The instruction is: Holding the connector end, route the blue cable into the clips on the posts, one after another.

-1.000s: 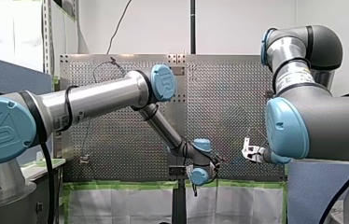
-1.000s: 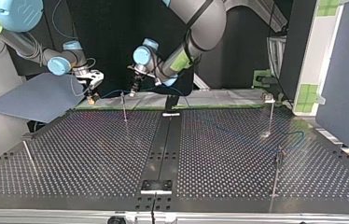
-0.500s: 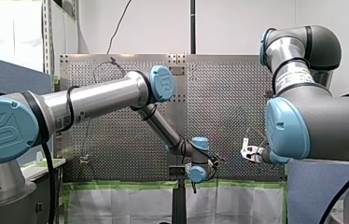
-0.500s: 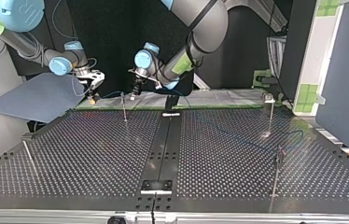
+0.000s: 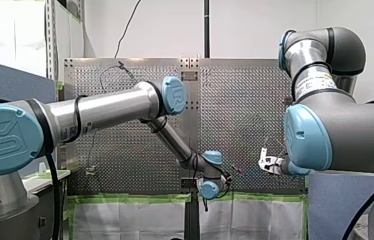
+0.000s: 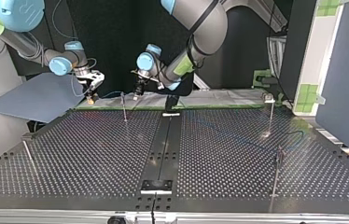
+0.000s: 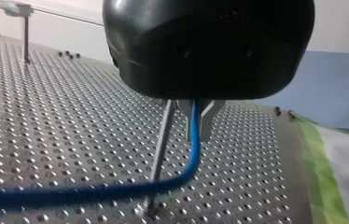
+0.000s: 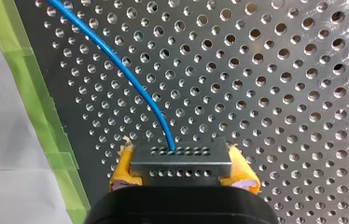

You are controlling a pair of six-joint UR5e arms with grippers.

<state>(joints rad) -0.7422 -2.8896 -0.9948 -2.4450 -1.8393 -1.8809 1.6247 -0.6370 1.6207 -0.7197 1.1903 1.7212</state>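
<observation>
In the front view, my left gripper (image 5: 228,176) sits low at the middle of the perforated table (image 5: 125,150). It is too small there to read its fingers. My right gripper (image 5: 264,163) hangs a little to the right of it, apart from it.

In the top view, my right gripper shows yellow pads and hangs at the table's far edge, left of a thin post (image 6: 124,107). My left gripper hangs just right of the top of that post. The blue cable (image 6: 292,134) lies curved on the table far to the right.

In the left wrist view, the metal fingers (image 7: 207,123) are drawn in on the blue cable. The cable drops from between them and bends away low over the table. The post stands just beside them, and I cannot tell whether it touches.

In the right wrist view, the yellow pads (image 8: 123,169) are clamped on both ends of the grey connector (image 8: 182,161). The blue cable leaves the connector's front face and arcs away over the holes, near the green tape (image 8: 46,116).
</observation>
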